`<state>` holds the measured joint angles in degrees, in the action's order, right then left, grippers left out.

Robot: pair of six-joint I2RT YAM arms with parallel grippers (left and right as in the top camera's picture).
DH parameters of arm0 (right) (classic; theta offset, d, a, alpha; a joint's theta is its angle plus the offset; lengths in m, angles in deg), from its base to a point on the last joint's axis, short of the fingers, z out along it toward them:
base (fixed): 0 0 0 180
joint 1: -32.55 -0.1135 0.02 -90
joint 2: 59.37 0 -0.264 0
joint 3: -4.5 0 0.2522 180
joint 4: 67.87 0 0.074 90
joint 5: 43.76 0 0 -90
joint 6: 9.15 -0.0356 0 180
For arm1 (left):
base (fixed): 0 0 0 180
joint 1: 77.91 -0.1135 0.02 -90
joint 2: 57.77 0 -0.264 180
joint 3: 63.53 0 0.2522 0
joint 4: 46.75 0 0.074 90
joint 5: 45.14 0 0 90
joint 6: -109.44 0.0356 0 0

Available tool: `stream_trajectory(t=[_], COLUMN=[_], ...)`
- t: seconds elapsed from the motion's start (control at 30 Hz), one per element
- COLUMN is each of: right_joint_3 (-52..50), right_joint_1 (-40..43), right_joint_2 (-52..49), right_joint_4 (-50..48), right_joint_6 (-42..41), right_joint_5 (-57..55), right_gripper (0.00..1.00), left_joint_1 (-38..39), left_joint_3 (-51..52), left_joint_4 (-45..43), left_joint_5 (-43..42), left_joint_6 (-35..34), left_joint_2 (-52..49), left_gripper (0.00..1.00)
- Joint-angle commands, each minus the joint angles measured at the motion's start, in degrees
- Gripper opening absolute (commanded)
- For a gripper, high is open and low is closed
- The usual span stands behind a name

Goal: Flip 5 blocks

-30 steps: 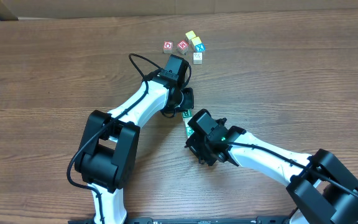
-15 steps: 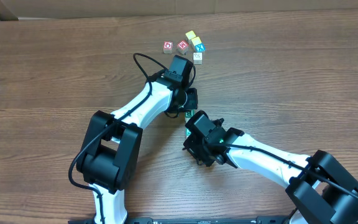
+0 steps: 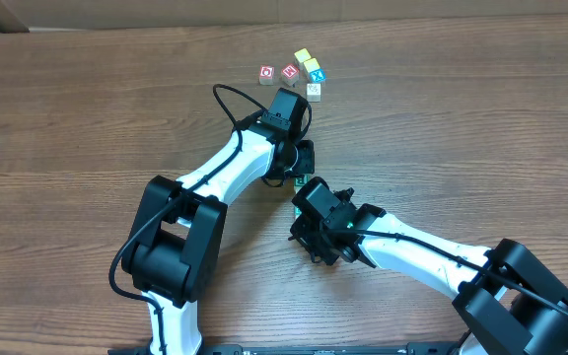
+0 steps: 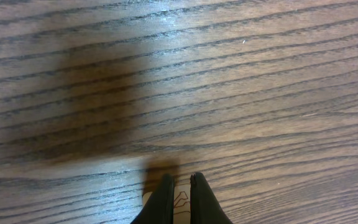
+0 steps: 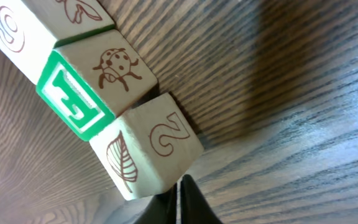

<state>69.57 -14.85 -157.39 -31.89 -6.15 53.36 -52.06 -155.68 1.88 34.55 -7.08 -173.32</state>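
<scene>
Several blocks cluster at the far side: two red-faced [image 3: 266, 73] [image 3: 290, 72], a yellow [image 3: 303, 56], a teal [image 3: 313, 71] and a pale one [image 3: 314, 90]. In the right wrist view three more blocks lie in a row: a pale one [image 5: 48, 18], a green-E ladybug block [image 5: 98, 81], and a leaf-and-2 block [image 5: 157, 146]. My right gripper [image 5: 179, 182] is shut, its tips against that last block's lower edge. My left gripper [image 4: 179, 180] is shut, directly over a pale block with a brown drawing [image 4: 181, 200]. From overhead, the green block [image 3: 299, 180] shows between both grippers.
The brown wood-grain table [image 3: 461, 118] runs wide to the right and left. The two arms meet near the middle, the left arm's cable [image 3: 227, 99] looping above its wrist. The far cluster lies just beyond the left gripper [image 3: 301, 158].
The left wrist has shifted slightly right. The right gripper has crept a little left toward the row of blocks. The far cluster has not moved.
</scene>
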Motion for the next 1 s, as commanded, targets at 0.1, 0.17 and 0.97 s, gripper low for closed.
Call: stream_trajectory(t=[0.1,0.17,0.97], right_joint_3=[0.9,0.9,13.9], right_joint_1=[-0.2,-0.2,4.2], right_joint_2=[-0.4,-0.4,2.4], right_joint_4=[-0.3,-0.3,18.9], right_joint_6=[-0.1,0.0,27.2], right_joint_5=[-0.7,0.1,2.6], right_gripper=[0.09,0.11,0.04], left_joint_1=[-0.3,-0.8,-6.7], left_joint_3=[-0.5,-0.5,-19.3], left_joint_4=[0.3,0.0,19.3], left_joint_5=[-1.2,-1.2,1.9], left_joint_6=[1.2,1.2,0.8], left_joint_2=[-1.0,-1.0,-0.9], left_gripper=[0.04,0.04,0.04])
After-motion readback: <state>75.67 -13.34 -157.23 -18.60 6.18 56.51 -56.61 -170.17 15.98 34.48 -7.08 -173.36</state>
